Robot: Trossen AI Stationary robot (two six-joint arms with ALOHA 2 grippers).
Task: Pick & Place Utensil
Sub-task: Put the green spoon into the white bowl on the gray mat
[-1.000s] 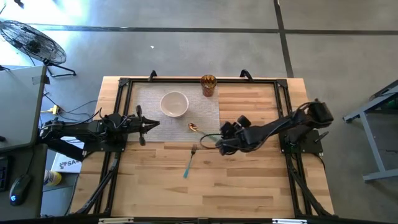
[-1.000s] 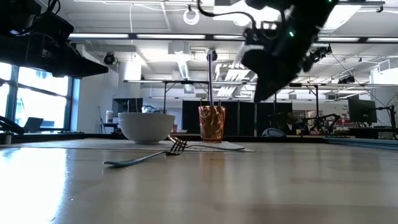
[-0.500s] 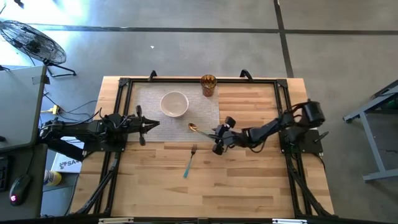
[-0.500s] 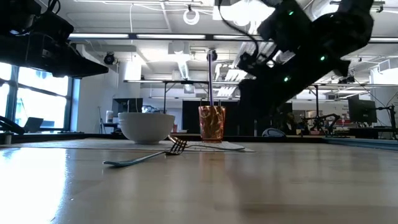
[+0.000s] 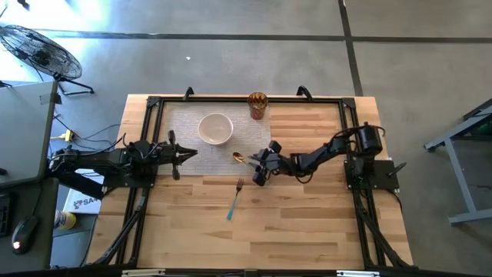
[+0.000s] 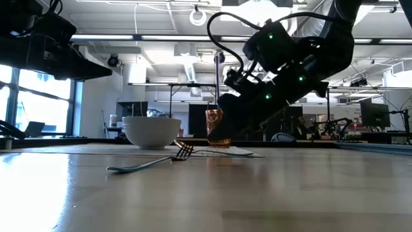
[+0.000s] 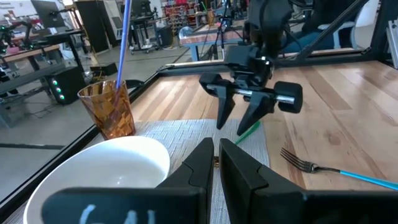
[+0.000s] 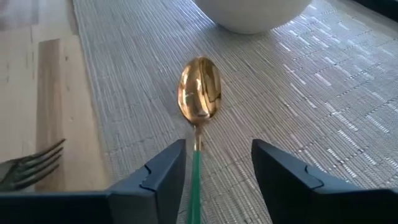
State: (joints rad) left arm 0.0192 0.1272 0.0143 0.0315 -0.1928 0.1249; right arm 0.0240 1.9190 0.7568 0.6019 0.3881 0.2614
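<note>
Nearest the front edge of the table (image 5: 307, 231) lies a wide stretch of bare wood, and on it the fork (image 5: 234, 199) with a blue handle, its tines pointing toward the woven placemat (image 5: 184, 123). Just beyond the tines the right gripper (image 5: 260, 167) hangs low over the mat's near corner with its two fingers (image 8: 163, 171) spread apart, straddling the green handle of the gold spoon (image 8: 199, 93) without closing on it; the handle's far end is cut off under the wrist, and in the high view the arm covers most of the spoon, leaving only the bowl at the mat's edge. The spoon lies flat on the mat, near the fork but apart from it. Farther on sits the white bowl (image 5: 215, 128), well clear of the gripper. At the far edge stands the amber cup (image 5: 257, 105) holding a straw. The left gripper (image 5: 187, 154) waits at the mat's left side, fingers nearly together and holding nothing.
</note>
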